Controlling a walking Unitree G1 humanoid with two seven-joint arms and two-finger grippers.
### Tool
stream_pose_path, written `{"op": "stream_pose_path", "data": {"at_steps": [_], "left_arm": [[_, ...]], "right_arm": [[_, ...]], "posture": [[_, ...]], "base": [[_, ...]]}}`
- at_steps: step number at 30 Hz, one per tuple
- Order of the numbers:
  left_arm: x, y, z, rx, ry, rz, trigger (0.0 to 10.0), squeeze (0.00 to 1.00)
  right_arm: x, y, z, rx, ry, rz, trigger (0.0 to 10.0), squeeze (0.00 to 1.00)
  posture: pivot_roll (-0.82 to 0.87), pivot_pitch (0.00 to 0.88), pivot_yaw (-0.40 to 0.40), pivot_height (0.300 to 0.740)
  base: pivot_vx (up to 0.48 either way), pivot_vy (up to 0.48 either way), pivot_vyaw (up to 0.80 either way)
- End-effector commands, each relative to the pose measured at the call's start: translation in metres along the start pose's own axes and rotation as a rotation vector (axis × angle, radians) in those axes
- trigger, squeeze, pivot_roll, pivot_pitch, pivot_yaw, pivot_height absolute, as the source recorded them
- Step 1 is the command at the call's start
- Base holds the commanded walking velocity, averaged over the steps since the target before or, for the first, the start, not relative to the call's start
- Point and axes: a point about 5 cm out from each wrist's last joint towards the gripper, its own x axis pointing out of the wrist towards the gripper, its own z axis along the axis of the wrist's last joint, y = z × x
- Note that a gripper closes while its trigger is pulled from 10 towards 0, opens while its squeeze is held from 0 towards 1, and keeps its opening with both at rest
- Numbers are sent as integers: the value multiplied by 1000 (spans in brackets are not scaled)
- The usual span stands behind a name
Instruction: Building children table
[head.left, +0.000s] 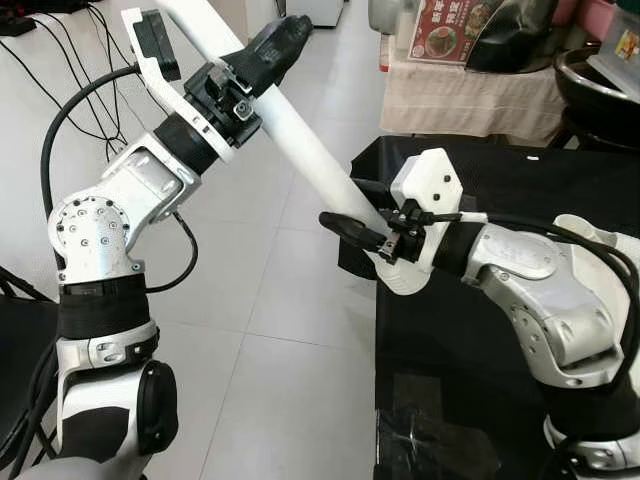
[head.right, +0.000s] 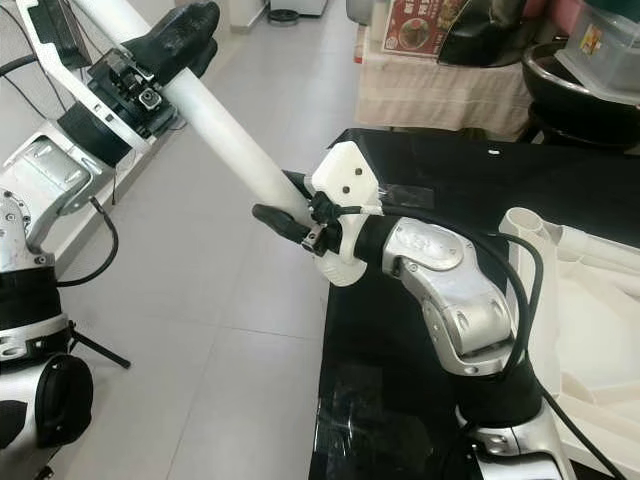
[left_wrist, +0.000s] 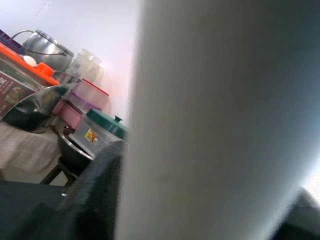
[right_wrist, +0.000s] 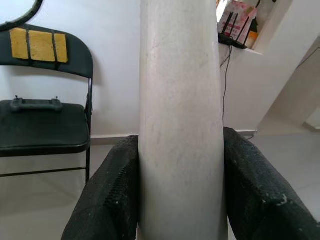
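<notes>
Pale floor tiles (head.left: 270, 300) underfoot, black-draped table (head.right: 420, 400) to the right, cluttered shelf of pots and boxes at the back. White table leg (head.left: 300, 135) held up in mid-air, slanting over the floor at the table's edge. Left gripper (head.left: 262, 52) high on the leg, fingers (head.left: 275, 45) clamped around the upper stretch. Right gripper (head.right: 290, 215) low on the same leg, black fingers (right_wrist: 112, 195) pressed to either side of it, plain in the right wrist view. Folding chair (right_wrist: 40, 115) against the wall beyond. White moulded tabletop part (head.right: 590, 300) lying on the table near the right arm, with what looks like round sockets at its corner, though too little in frame to be sure. Judging progress: early going. Leg gripped and carried by both arms, not yet seated in any socket. Remaining, likely: bringing the leg's end to the tabletop, lining up, pushing in, then the other legs and turning the piece upright.
</notes>
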Motion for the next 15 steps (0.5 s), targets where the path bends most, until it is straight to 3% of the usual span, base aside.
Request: {"op": "stream_pose_path", "data": {"at_steps": [1,8,11,15], "left_arm": [[0,-6,5,16,1,-35,0,0],[-4,-16,8,49,38,-114,0,0],[-8,-27,2,106,151,-220,0,0],[-8,-30,-2,138,220,-255,0,0]], "right_arm": [[1,-1,1,-20,-3,-13,10000,0],[3,-2,-3,-2,8,-35,10000,0],[7,-4,-9,8,41,-61,10000,0],[9,-4,-15,6,79,-75,10000,0]], "posture": [[31,54,-19,740],[36,56,-24,740],[36,56,-26,740],[36,53,-28,740]], "base": [[0,0,0],[0,0,0],[0,0,0],[0,0,0]]}}
